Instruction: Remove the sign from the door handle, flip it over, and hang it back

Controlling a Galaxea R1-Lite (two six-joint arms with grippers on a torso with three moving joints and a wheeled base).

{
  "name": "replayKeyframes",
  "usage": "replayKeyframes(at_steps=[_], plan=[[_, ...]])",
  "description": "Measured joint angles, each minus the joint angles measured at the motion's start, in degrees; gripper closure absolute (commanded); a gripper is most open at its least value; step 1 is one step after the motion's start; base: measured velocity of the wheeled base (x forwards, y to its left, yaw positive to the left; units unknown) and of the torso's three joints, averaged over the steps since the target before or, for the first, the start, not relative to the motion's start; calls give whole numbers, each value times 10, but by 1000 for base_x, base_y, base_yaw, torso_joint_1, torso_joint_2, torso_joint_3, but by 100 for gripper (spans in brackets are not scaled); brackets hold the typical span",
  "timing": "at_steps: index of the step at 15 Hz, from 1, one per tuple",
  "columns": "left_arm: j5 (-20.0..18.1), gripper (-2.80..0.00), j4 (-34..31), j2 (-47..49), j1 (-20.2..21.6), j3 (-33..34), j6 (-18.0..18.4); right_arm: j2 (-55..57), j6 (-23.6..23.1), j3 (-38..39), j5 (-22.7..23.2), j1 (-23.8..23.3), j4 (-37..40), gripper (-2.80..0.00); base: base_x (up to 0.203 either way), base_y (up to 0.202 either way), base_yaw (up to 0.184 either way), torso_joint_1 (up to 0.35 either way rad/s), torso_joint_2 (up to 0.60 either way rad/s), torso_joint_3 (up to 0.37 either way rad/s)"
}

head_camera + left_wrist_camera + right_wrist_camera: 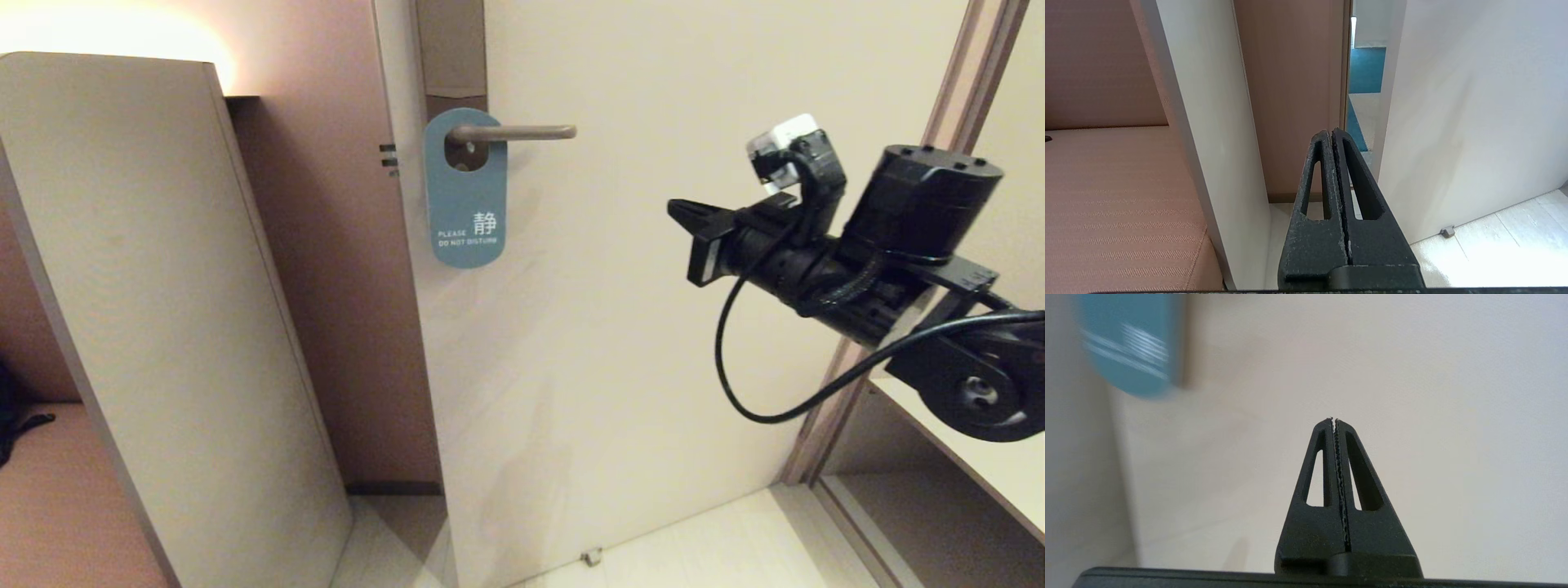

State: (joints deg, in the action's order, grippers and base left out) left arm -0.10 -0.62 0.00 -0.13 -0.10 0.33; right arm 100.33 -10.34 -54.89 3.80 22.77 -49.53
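I'm seeing the sign (pixel 465 189) hanging blue side out on the door handle (pixel 513 131), flat against the door (pixel 620 343). My right tool (pixel 679 209) is hovering clenched and empty, well apart on the sign's right, slightly lower. My left tool (pixel 1332 132) is sitting clenched, parked low.

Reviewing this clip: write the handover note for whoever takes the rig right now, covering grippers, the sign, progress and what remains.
Right gripper: shut, empty, raised in front of the door, to the right of the sign and apart from it.
Left gripper: shut, empty, parked low, out of the head view.
Sign: hanging on the door handle, blue "PLEASE DO NOT DISTURB" side out.
Done: nothing yet.
Left: open the right gripper, take the sign off, turn it over, hang it back.
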Motion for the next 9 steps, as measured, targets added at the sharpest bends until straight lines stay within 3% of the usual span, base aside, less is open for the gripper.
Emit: replayKeyframes(at_steps=[5,9], plan=[[0,0,0,0,0,0,0,-94,5,127,4,-100,4,0,0,0,0,0,0,0],[0,0,0,0,0,0,0,-150,5,226,4,-120,5,0,0,0,0,0,0,0]])
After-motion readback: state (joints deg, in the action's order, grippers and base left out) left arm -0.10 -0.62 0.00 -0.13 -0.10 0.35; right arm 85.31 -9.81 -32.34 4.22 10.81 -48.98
